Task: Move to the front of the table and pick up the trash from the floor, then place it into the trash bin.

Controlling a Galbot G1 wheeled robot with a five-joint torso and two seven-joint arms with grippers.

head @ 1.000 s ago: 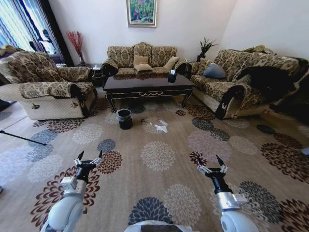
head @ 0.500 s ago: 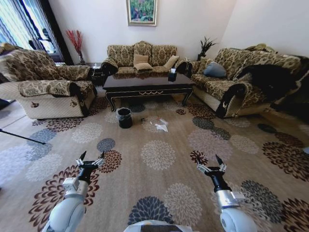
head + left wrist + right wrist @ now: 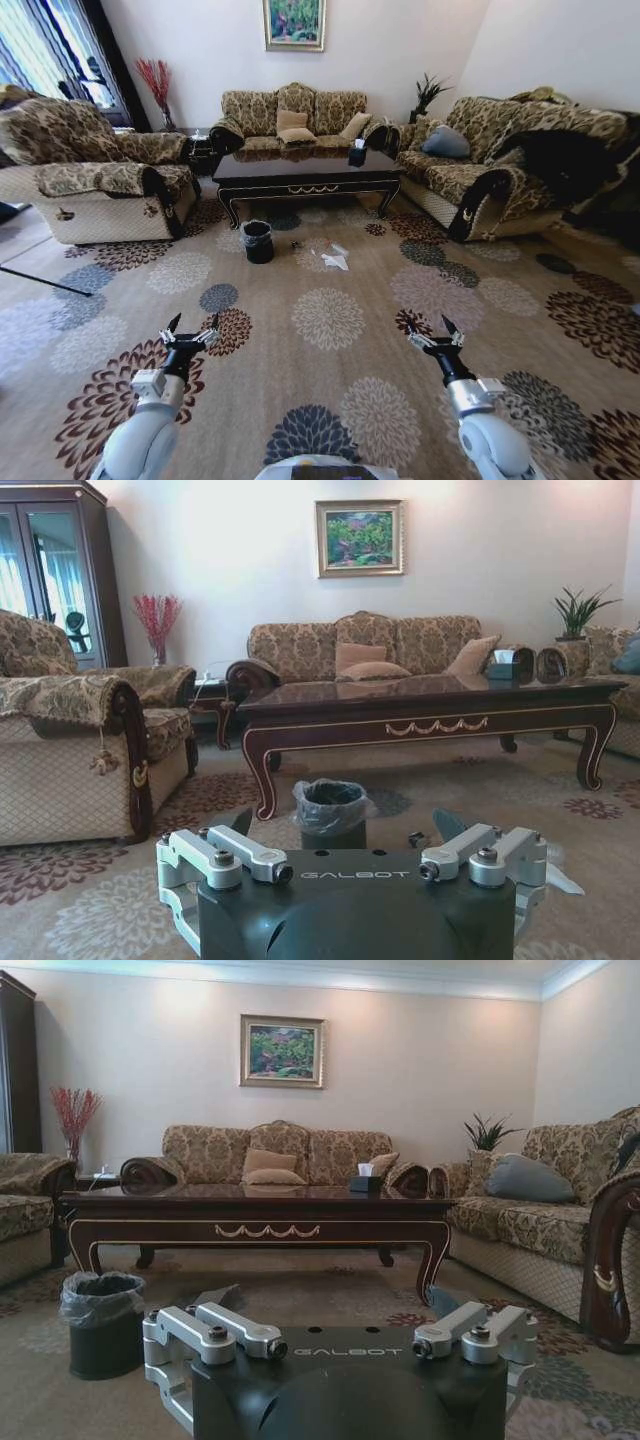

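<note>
Ahead, crumpled white paper trash (image 3: pixel 334 261) lies right of the bag-lined black trash bin (image 3: pixel 258 241), near the glossy dark table (image 3: pixel 305 171); left gripper (image 3: pixel 190 334) and right gripper (image 3: pixel 434 336) hover spread wide, holding nothing.

The whole head view has shifted a little since one second ago, so the camera moved (not the furniture): the worktop (image 3: pixel 306 171), the trash bin (image 3: pixel 258 241) and the trash (image 3: pixel 334 260) sit slightly higher. The right end effector (image 3: pixel 437 336) now points more inward.
</note>
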